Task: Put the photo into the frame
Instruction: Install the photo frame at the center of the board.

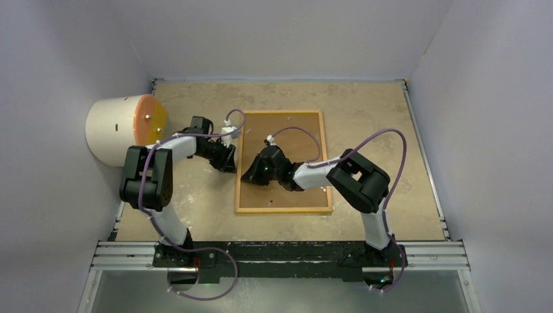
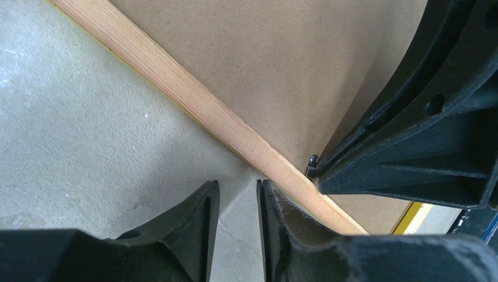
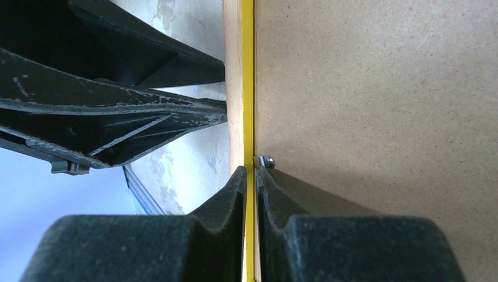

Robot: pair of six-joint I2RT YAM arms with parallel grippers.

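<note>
No photo in sight, not in any view. The frame (image 1: 283,210) lies back-up in the middle of the desk (image 1: 365,104), light wood rim showing, with the brown backing board (image 1: 280,195) sitting flat inside it. So my read is that the print is already under that board, face down, though nothing here proves it. If so, the loading is done and what's left is locking the back.

All the action is on the frame's left rail. The right gripper (image 3: 249,171) is planted on the inner edge of that rail, jaws all but closed, just a sliver of yellow showing in the slit, one tip on the wood and the other on the board. A small metal tab (image 3: 267,160) sits just beside that tip. I can't tell whether it's being pushed or merely touched. The left gripper (image 2: 238,185) rests just outside the same rail, jaws narrow with bare desk in the gap, holding nothing.

It's tight there, the two heads nearly touching, so any sweep along the rail risks a bump. There's open room to the right of the frame and beyond it. A white drum with an orange end (image 1: 124,130) crowds the left arm's side.
</note>
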